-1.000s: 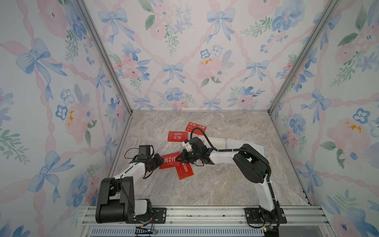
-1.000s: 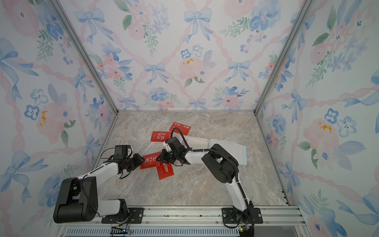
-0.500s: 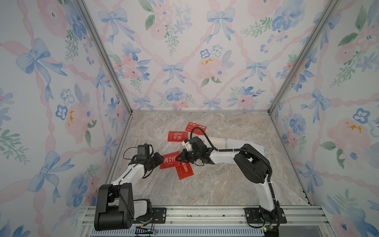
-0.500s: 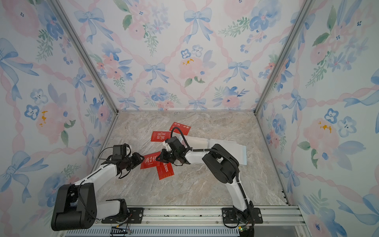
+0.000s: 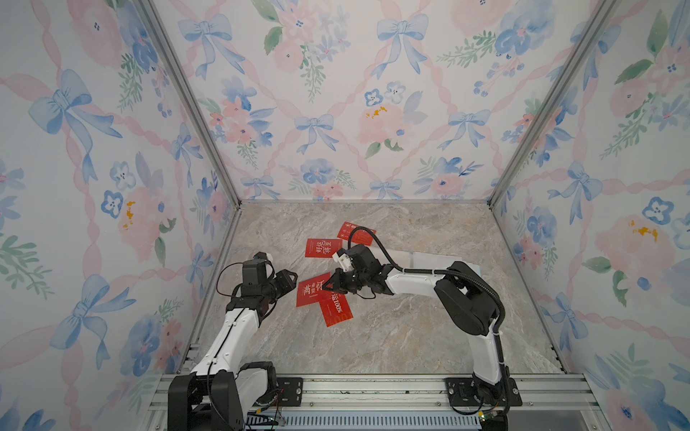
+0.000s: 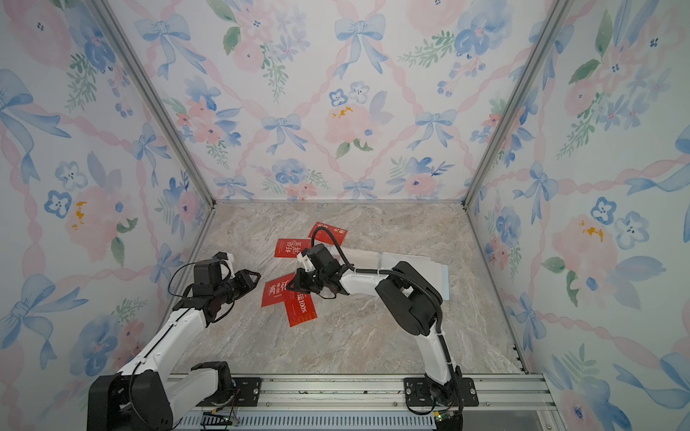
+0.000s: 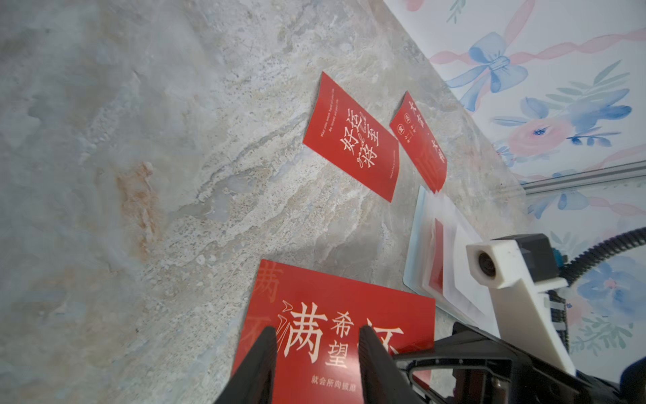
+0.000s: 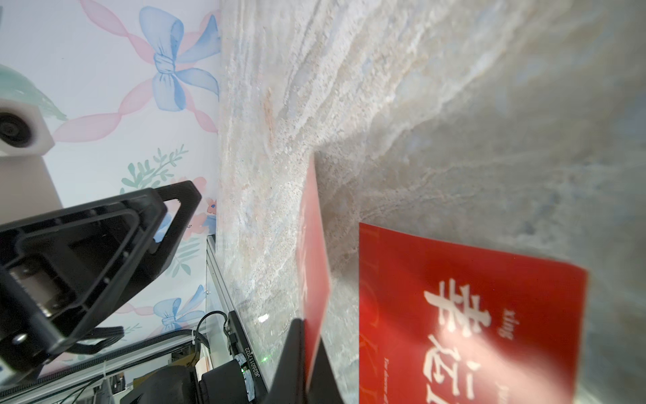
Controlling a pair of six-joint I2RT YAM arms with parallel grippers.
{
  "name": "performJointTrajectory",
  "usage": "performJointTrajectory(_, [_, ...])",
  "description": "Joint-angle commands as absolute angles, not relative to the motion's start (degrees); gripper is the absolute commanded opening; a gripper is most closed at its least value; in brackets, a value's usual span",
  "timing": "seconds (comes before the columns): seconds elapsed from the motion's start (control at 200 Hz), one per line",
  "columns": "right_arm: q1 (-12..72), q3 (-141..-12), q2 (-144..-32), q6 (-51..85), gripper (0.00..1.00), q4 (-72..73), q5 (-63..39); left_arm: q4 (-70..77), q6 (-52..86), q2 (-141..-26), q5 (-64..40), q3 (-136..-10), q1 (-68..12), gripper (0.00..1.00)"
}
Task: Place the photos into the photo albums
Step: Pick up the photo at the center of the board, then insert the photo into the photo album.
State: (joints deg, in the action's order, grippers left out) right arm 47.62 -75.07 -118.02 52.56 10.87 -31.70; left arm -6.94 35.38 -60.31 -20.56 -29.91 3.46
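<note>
My right gripper (image 5: 330, 287) (image 8: 307, 327) is shut on the right edge of a red photo (image 5: 311, 294) (image 7: 344, 311) with white characters, which shows edge-on (image 8: 313, 245) in the right wrist view. My left gripper (image 5: 290, 278) (image 7: 316, 332) is open just left of that photo and holds nothing. A second red photo (image 5: 336, 310) (image 8: 472, 314) lies flat, partly under the held one. Two more red photos (image 5: 322, 247) (image 5: 356, 232) lie farther back. The pale photo album (image 5: 429, 259) (image 7: 419, 252) lies open behind my right arm, a red card showing in its sleeve.
The marble tabletop (image 5: 392, 336) is enclosed by floral walls on the left, back and right. An aluminium rail (image 5: 373, 388) with both arm bases runs along the front edge. The right arm's elbow (image 5: 463, 302) hangs over the table's right half.
My left gripper has risen and moved a little back, still near the held photo's left edge. The right gripper and its photo have hardly moved.
</note>
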Motion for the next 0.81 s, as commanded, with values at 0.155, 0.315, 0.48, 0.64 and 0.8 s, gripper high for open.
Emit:
performJointTrajectory(0.155, [42.0, -72.4, -109.0, 48.7, 0.01, 8.3, -33.1, -6.4, 36.2, -59.3, -24.8, -30.1, 3.9, 0.42])
performJointTrajectory(0.315, [38.4, -70.0, -103.7, 47.9, 0.01, 6.8, -33.0, -3.1, 38.9, -58.2, -25.6, -28.1, 3.2, 0.41])
performJointTrajectory(0.48, [33.8, -68.6, -98.3, 44.6, 0.01, 1.4, -33.1, 0.8, 41.0, -59.1, -25.5, -27.4, 0.3, 0.41])
performJointTrajectory(0.64, [28.8, -66.1, -92.4, 41.7, 0.02, -3.2, -33.1, 5.0, 43.9, -58.6, -23.5, -27.0, -3.1, 0.41])
performJointTrajectory(0.8, [22.9, -64.3, -86.9, 38.0, 0.02, -9.1, -34.1, 10.5, 46.9, -59.7, -23.2, -26.4, -5.3, 0.44])
